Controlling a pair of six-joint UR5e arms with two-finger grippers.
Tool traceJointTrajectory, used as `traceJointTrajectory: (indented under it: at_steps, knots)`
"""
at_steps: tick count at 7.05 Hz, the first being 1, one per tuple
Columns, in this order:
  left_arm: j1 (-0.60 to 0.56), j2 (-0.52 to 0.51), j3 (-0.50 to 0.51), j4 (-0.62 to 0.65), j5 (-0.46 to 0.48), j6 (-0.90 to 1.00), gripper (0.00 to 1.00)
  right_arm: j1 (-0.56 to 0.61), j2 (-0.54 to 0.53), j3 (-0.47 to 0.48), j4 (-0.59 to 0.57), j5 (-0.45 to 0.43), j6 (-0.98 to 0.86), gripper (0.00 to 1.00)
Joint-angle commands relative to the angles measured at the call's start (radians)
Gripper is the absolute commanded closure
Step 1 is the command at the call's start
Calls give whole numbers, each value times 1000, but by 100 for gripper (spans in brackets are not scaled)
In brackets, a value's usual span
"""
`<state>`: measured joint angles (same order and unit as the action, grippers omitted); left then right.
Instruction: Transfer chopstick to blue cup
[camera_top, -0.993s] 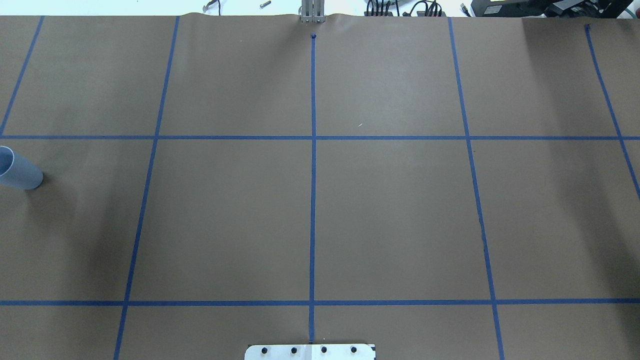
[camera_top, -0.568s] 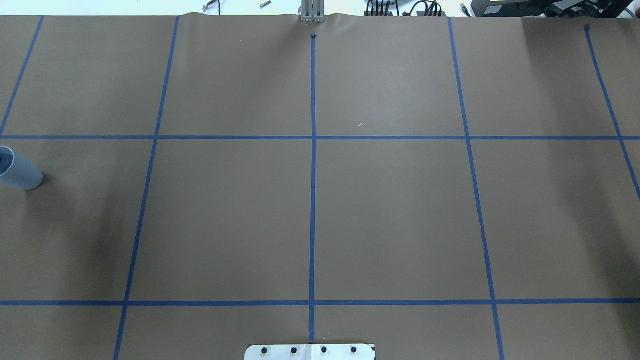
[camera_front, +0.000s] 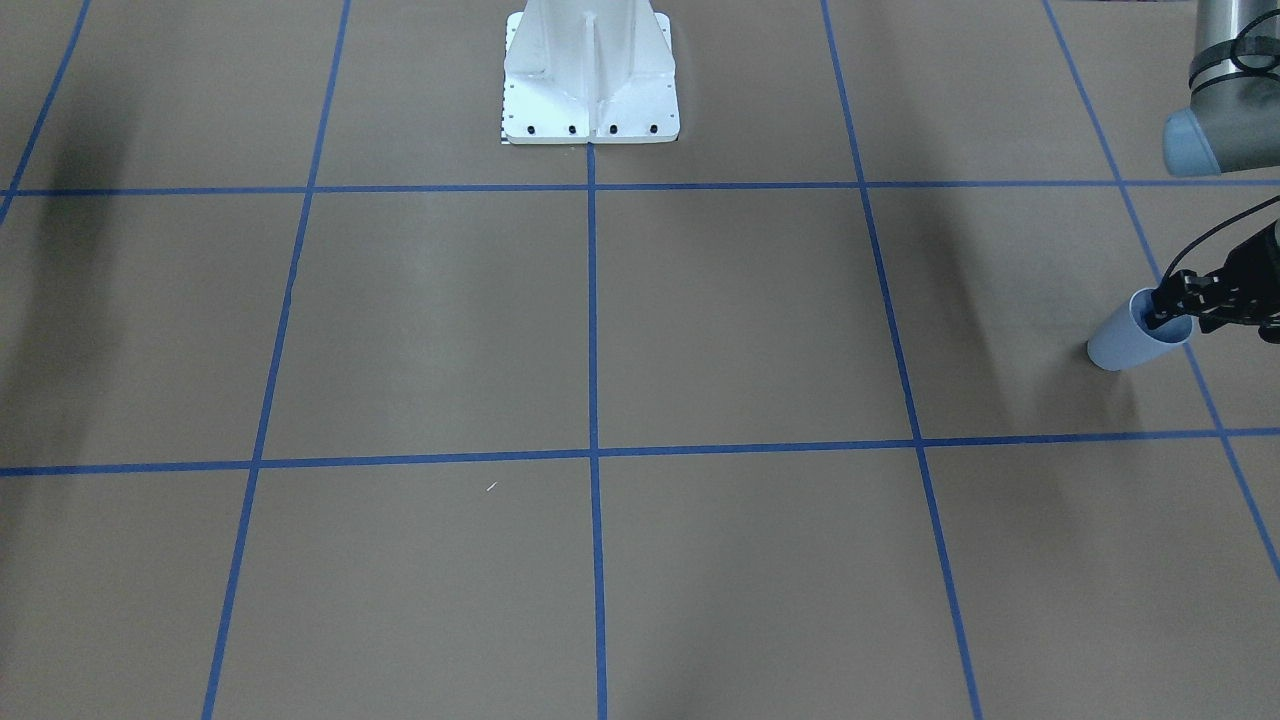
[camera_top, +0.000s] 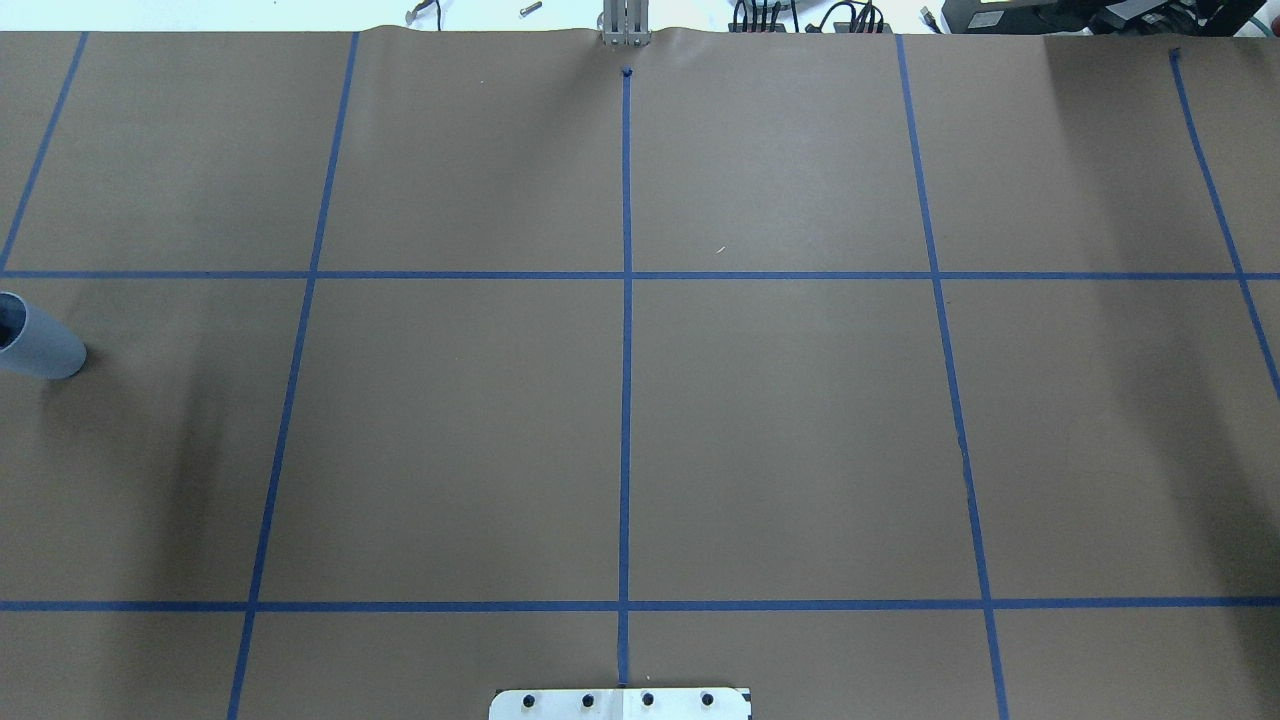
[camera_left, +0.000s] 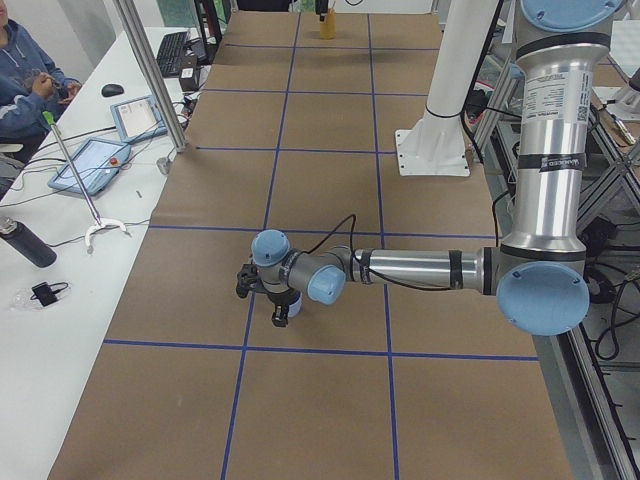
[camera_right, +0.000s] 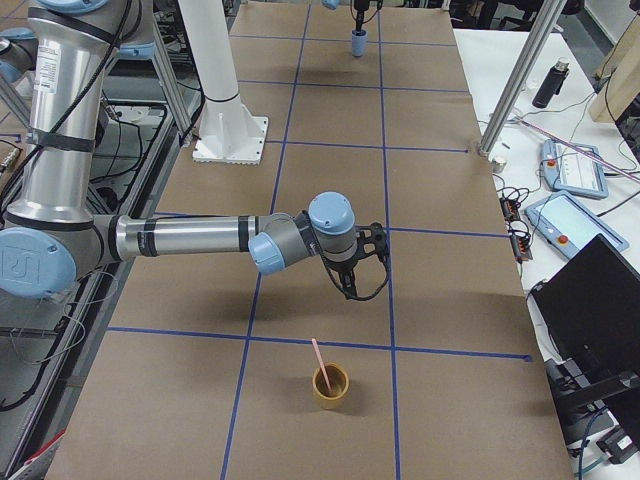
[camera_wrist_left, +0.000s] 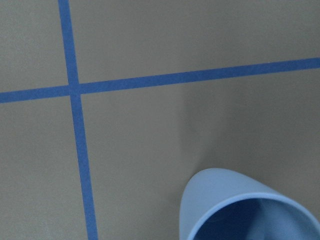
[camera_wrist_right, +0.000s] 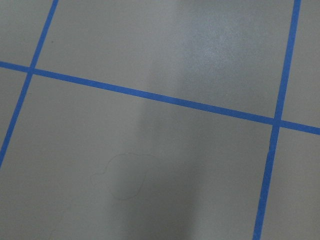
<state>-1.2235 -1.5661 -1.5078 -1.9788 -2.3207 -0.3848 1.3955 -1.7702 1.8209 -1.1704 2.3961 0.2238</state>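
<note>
The blue cup (camera_top: 45, 348) stands at the table's far left edge; it also shows in the front-facing view (camera_front: 1130, 345), the left wrist view (camera_wrist_left: 225, 200) and far off in the right exterior view (camera_right: 357, 42). My left gripper (camera_front: 1172, 308) is at the cup's rim, its dark tips over the mouth; I cannot tell whether it is open or shut. The pale pink chopstick (camera_right: 317, 360) leans in a tan cup (camera_right: 331, 386) at the table's other end. My right gripper (camera_right: 350, 288) hangs low over bare paper, a short way from the tan cup; it is open.
Brown paper with a blue tape grid (camera_top: 626, 400) covers the table. The white robot base (camera_front: 590, 80) stands at the near-side middle. A side bench with tablets (camera_left: 90, 165) and a seated person (camera_left: 25, 70) lies along the far edge.
In the overhead view the cup's mouth has grown darker as something dark came over it. The cup itself has not moved.
</note>
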Motion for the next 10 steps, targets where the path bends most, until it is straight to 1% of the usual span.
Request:
traceJointTrajectory:
  at_steps: [1,2,3,4,5,6,7,8,9,10]
  knots:
    - [1,-15,-8,-3,-47,-37,100,-1,0,0,0,0,6,0]
    - [1,-31,-35,8,-104,-104,100,-1,0,0,0,-2,5,0]
    - [1,-38,-93,18,-141,-171,100,-1,2,0,0,-3,5,0]
    - [2,-116,-186,120,-163,-297,100,-1,3,0,0,-5,3,0]
    - [78,-218,-291,262,-154,-425,100,-1,2,-2,2,-6,3,0]
    - [184,-355,-311,306,-114,-621,100,0,-5,-2,0,-12,5,0]
    - [317,-458,-312,308,6,-807,100,57,-8,-12,-15,-12,3,0]
    - [435,-527,-304,310,123,-929,100,127,-20,-52,-15,-3,-29,0]
    - [514,-642,-255,354,206,-1009,100,192,-35,-86,-18,1,-140,0]
    - [557,-772,-180,445,280,-1026,100,236,-49,-103,-20,2,-187,0]
